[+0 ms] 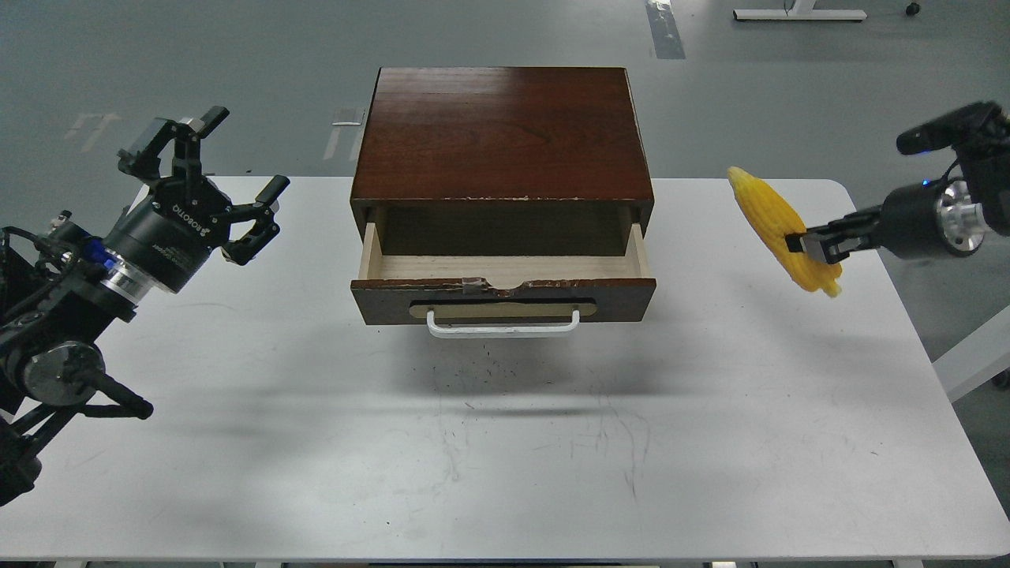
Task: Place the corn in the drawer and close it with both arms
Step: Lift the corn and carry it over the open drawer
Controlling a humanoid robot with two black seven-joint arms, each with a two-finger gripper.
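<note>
Yellow corn [781,229] clamped in right pincer [806,242]; left pincer [237,166] spread wide, empty.

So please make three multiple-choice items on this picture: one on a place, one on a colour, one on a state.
1. Where is the corn?
A. inside the drawer
B. held in the air, right of the cabinet
C. on top of the cabinet

2. What colour is the handle of the drawer?
A. white
B. black
C. red

3. What is the state of the drawer?
A. shut
B. taken out of the cabinet
C. pulled open, nothing inside

Answers:
1 B: the right tool grips the cob above the table.
2 A: the bar is white against the dark brown front.
3 C: the pale wood interior shows, with nothing lying in it.

The left tool is open and holds nothing.
</note>
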